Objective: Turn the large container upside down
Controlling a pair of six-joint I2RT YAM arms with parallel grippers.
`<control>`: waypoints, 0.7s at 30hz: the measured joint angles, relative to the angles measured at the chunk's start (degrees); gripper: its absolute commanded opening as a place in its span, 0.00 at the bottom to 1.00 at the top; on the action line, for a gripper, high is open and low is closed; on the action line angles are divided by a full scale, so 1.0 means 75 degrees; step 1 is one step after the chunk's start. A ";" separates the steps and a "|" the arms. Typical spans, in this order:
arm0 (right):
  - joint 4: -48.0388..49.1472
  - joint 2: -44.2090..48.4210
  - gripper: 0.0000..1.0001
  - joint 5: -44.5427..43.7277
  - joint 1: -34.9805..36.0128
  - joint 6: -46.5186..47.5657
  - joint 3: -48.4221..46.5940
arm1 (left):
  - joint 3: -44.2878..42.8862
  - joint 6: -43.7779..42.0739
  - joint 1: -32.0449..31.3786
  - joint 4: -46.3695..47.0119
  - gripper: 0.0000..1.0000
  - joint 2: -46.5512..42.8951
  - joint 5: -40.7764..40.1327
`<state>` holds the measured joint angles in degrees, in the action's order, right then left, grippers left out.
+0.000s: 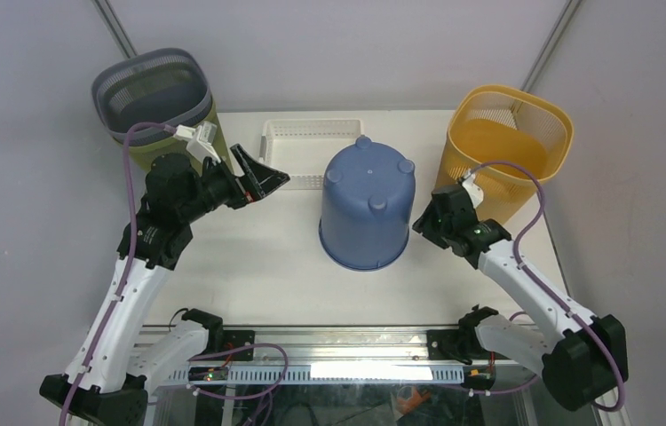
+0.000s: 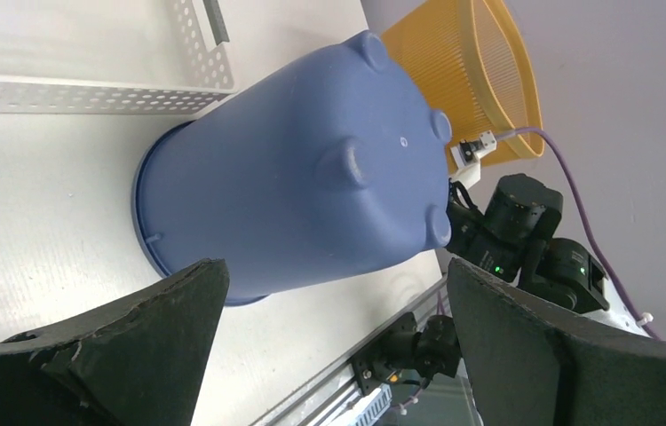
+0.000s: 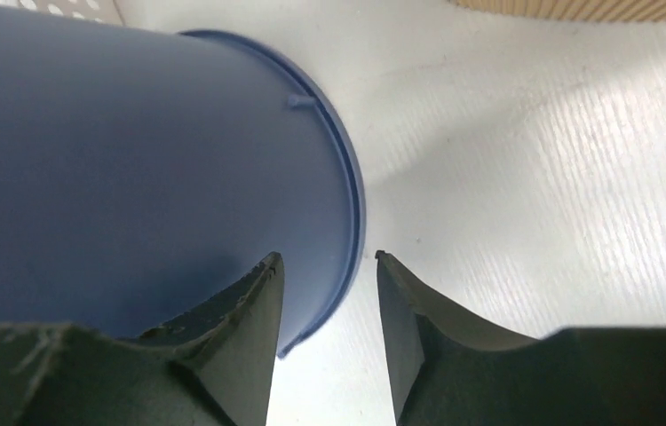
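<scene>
The large blue container (image 1: 368, 206) stands mouth-down in the middle of the table, its footed base facing up. In the left wrist view the container (image 2: 303, 177) lies well beyond my fingers. My left gripper (image 1: 263, 176) hovers to the container's left, open wide and holding nothing. My right gripper (image 1: 424, 219) sits just right of the container near its lower wall. In the right wrist view its fingers (image 3: 249, 311) stand apart beside the container's rim (image 3: 347, 222), and the rim and bare table show in the gap; the right gripper (image 3: 325, 259) is part open.
A white perforated tray (image 1: 310, 146) lies behind the container. A grey mesh basket (image 1: 152, 93) stands at the back left and an orange one (image 1: 507, 142) at the back right, close behind my right arm. The table's near edge carries a metal rail (image 1: 329, 333).
</scene>
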<state>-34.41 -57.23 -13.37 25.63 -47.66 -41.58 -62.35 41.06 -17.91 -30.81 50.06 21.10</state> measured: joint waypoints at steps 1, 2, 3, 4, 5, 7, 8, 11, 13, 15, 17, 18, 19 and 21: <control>0.0137 -0.0152 0.47 -0.0076 0.0003 -0.0009 -0.0003 | -0.0032 -0.0020 0.0000 0.0000 0.99 0.0026 0.0000; 0.0286 -0.0274 0.48 -0.0114 0.0032 -0.0006 -0.0003 | -0.0058 -0.0035 0.0000 0.0000 0.99 0.0041 -0.0003; 0.0536 -0.0411 0.48 -0.0134 0.0111 -0.0017 -0.0003 | -0.0108 -0.0061 0.0000 -0.0017 0.99 0.0067 -0.0003; 0.0758 -0.0571 0.49 -0.0198 0.0259 -0.0009 -0.0015 | -0.0163 -0.0090 0.0000 -0.0017 0.99 0.0085 -0.0006; 0.1005 -0.0764 0.50 -0.0256 0.0481 -0.0015 -0.0038 | -0.0224 -0.0114 0.0000 -0.0020 0.99 0.0102 -0.0012; 0.1443 -0.1364 0.50 -0.0323 0.1122 -0.0029 -0.0300 | -0.0458 -0.0181 0.0000 -0.0067 0.99 0.0160 -0.0026; 0.1626 -0.1614 0.50 -0.0271 0.1588 -0.0023 -0.0431 | -0.0603 -0.0207 0.0000 -0.0082 0.99 0.0192 -0.0032; 0.2229 -0.2716 0.51 -0.0012 0.2847 -0.0009 -0.1192 | -0.1090 -0.0277 0.0000 -0.0079 0.99 0.0309 -0.0032; 0.2483 -0.3316 0.54 0.0128 0.3468 0.0032 -0.1725 | -0.1390 -0.0358 0.0000 -0.0076 0.99 0.0385 -0.0032; 0.2460 -0.3433 0.60 0.0131 0.3704 0.0137 -0.1958 | -0.1652 -0.0425 0.0000 -0.0041 0.99 0.0443 -0.0032; 0.2113 -0.3214 0.63 -0.0050 0.3620 0.0428 -0.2130 | -0.1821 -0.0472 0.0000 -0.0006 0.99 0.0475 -0.0015; 0.1868 -0.3042 0.67 -0.0149 0.3500 0.0615 -0.2232 | -0.1888 -0.0507 0.0000 0.0006 0.99 0.0498 0.0012; 0.1469 -0.2815 0.69 -0.0251 0.3305 0.0883 -0.2430 | -0.1932 -0.0542 -0.0003 0.0020 0.99 0.0551 0.0044; 0.0694 -0.2398 0.74 -0.0530 0.2908 0.1399 -0.3075 | -0.1967 -0.0571 -0.0044 0.0052 0.99 0.0685 0.0087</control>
<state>-29.21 -75.22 -17.34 47.44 -37.17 -64.64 -77.10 36.77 -18.24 -30.41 55.20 21.76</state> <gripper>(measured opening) 0.678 0.987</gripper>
